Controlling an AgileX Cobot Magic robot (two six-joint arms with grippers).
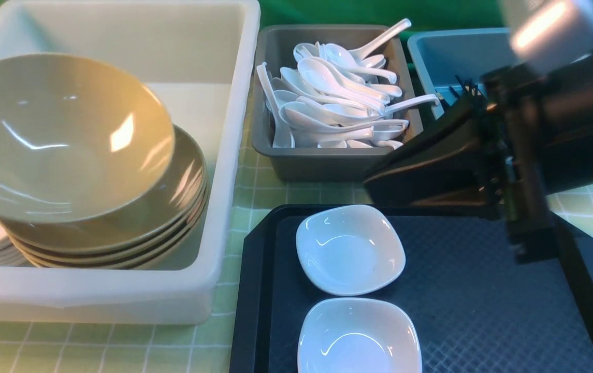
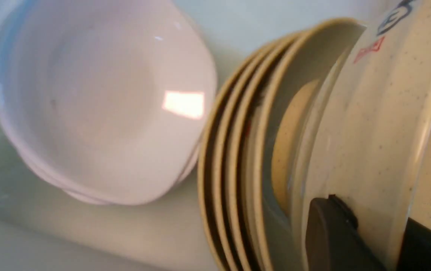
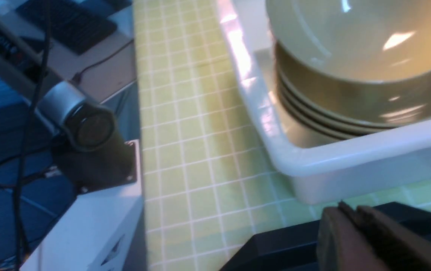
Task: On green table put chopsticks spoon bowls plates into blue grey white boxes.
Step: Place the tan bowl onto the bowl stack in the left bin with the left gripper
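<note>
My left gripper [image 2: 369, 222] is shut on the rim of a tan bowl [image 1: 63, 134], holding it tilted over the stack of bowls [image 1: 135, 233] in the big white box [image 1: 223, 171]. A stack of white plates [image 2: 102, 109] lies beside the bowls in that box. My right gripper [image 1: 375, 182] is nearly shut, just above the far edge of the black tray [image 1: 482, 290]; it also shows in the right wrist view [image 3: 345, 211]. Two white plates [image 1: 349, 248] [image 1: 358, 336] lie on the tray. Several spoons [image 1: 337, 98] fill the dark grey box [image 1: 327, 163]. Chopsticks [image 1: 464, 85] stick up in the blue-grey box [image 1: 457, 52].
The green table [image 1: 301, 194] shows between the boxes and the tray. The right arm [image 1: 550, 119] crosses in front of the blue-grey box. Off the table's near edge stand the base of a robot arm and a white stand [image 3: 98, 226].
</note>
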